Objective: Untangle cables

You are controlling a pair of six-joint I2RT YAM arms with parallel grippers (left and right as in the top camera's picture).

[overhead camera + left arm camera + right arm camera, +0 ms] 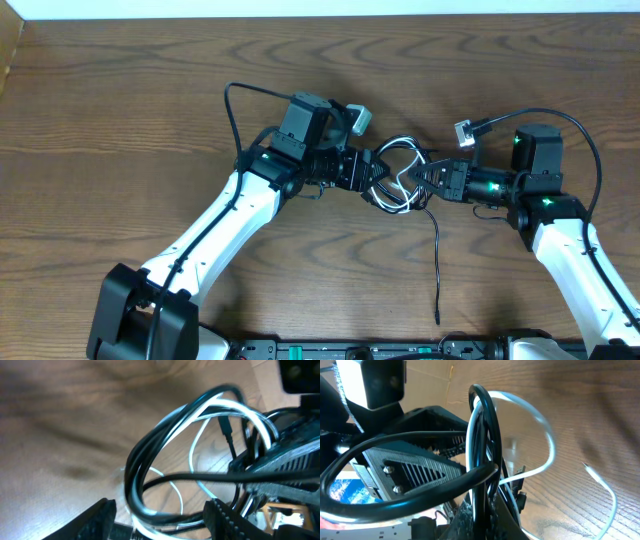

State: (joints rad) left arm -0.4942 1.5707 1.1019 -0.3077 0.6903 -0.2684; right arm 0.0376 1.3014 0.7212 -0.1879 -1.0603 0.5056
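Cables (398,143) hang tangled above mid-counter (120,100) — left pincer (373,175) spread around the bundle, right pincer (420,180) pinching the black cable (437,250).

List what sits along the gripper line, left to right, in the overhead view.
left arm → left gripper → cables → right gripper → right arm

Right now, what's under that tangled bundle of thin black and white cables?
Bare brown wooden table shows through the loops of the cable bundle; anything beneath the strands is covered.
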